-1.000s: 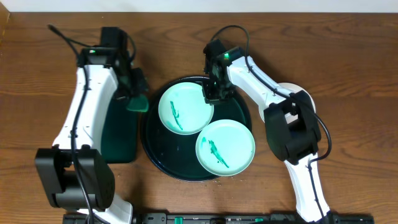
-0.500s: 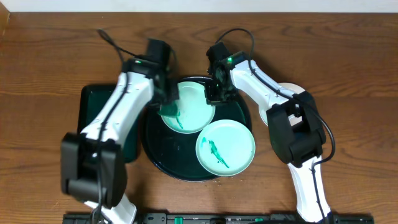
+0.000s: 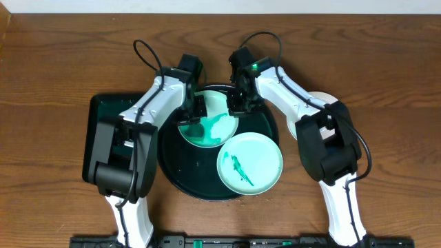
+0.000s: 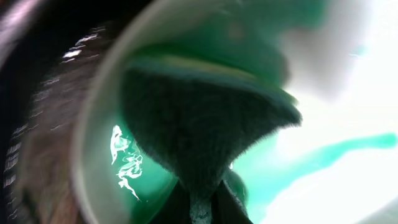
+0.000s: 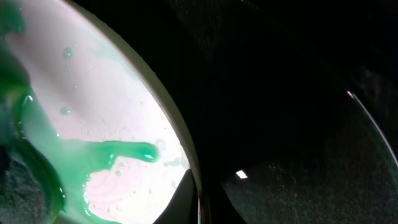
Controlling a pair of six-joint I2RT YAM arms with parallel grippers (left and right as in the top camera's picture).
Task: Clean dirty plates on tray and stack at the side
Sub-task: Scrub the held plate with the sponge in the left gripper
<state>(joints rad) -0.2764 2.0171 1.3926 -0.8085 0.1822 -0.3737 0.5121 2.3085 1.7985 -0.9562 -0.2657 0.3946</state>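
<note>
Brown wood-grain table [image 3: 48, 62] fills view; pale strip [image 3: 344, 5] along top edge; even light.

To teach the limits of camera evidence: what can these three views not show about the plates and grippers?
1. Overhead: the white plate is mostly under the right arm, so clean or smeared is unknown.
2. The right gripper: its wrist covers the fingers overhead, and the right wrist view shows the smeared plate's rim at the fingertips but not how firmly it is gripped.
3. Left wrist view: the dark fuzzy pad is a blurred close-up, so its material is unclear.
</note>
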